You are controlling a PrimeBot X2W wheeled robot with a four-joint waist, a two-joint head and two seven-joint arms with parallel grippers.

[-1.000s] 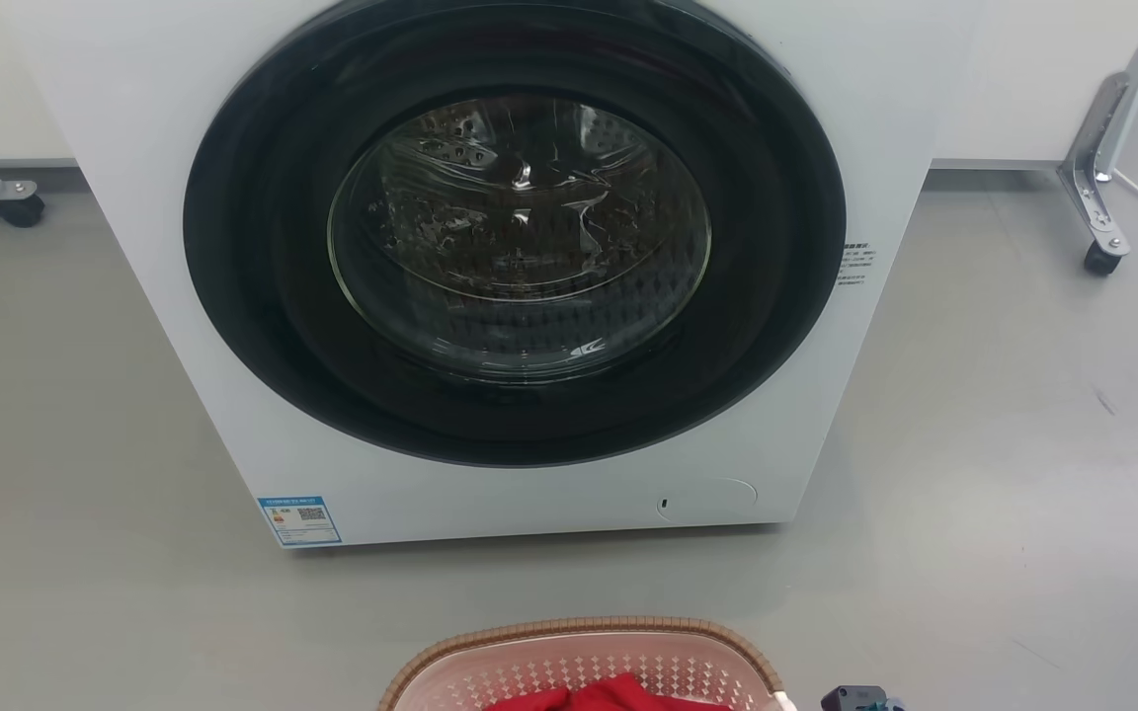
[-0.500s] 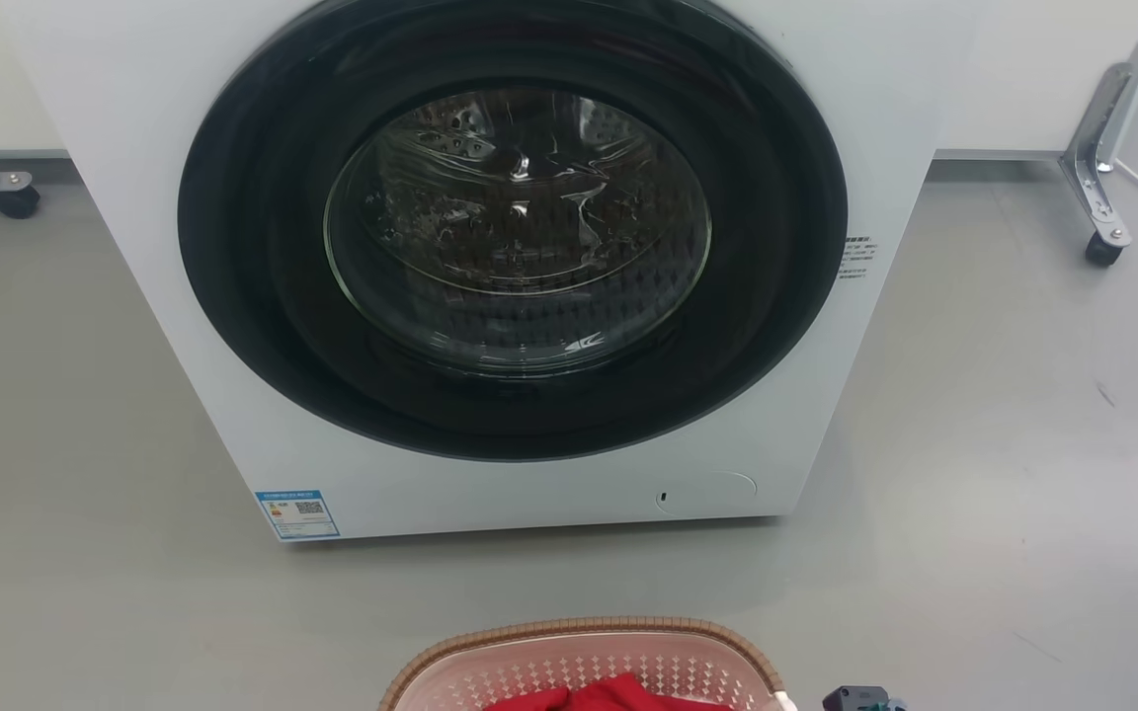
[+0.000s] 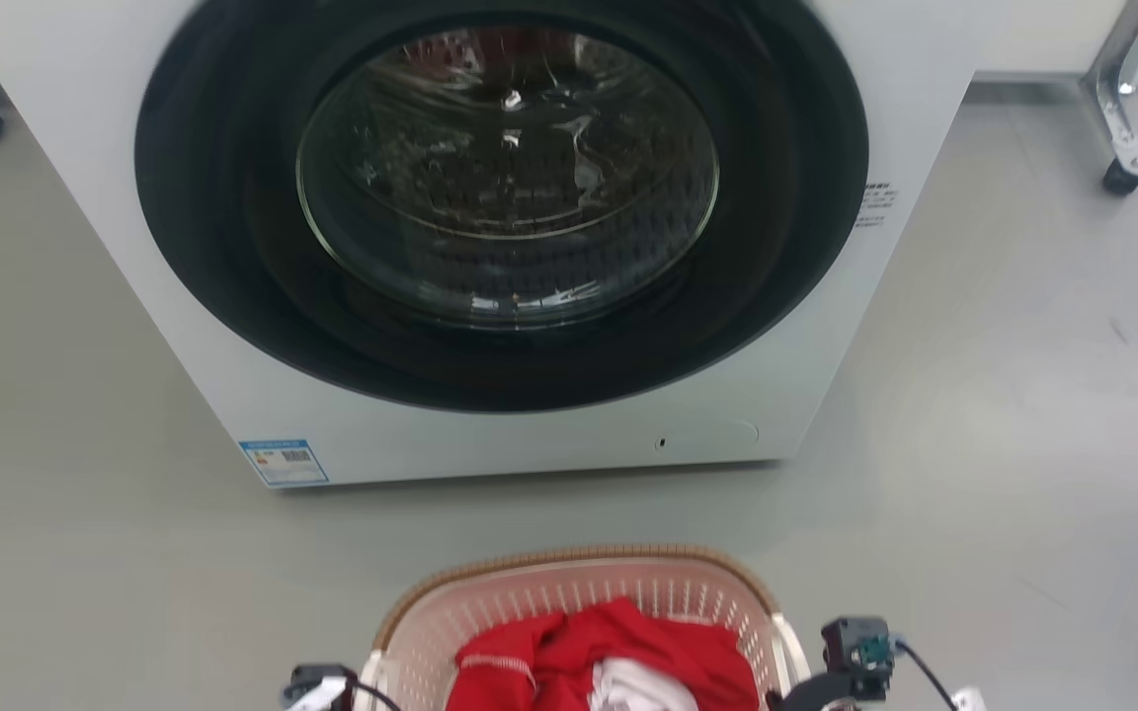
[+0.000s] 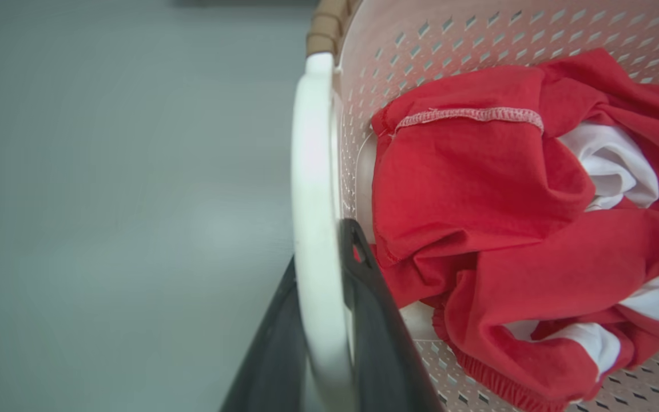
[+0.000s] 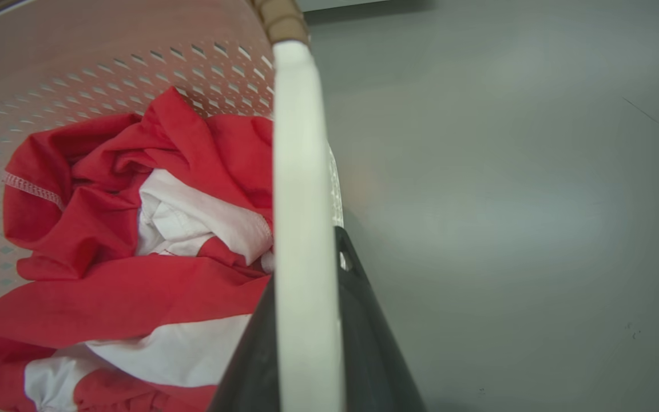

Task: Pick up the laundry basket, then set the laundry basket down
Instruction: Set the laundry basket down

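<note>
I have the laundry basket (image 3: 569, 558) on a two-sided grip so the load stays level: it sits low in the head view, just in front of the front-loading washing machine (image 3: 490, 444), with a red-and-white garment (image 4: 478, 189) bunched inside. The left gripper (image 4: 322, 257) straddles the left white handle (image 4: 312, 171), one finger inside the wall and one outside, jaws pinching the bar. The right gripper (image 5: 304, 269) mirrors it on the right handle (image 5: 301, 143). Both wrists reach in from my side, fingers running along the handles toward the washer. I cannot tell whether the basket is clear of the grey floor (image 3: 1023, 444).
</note>
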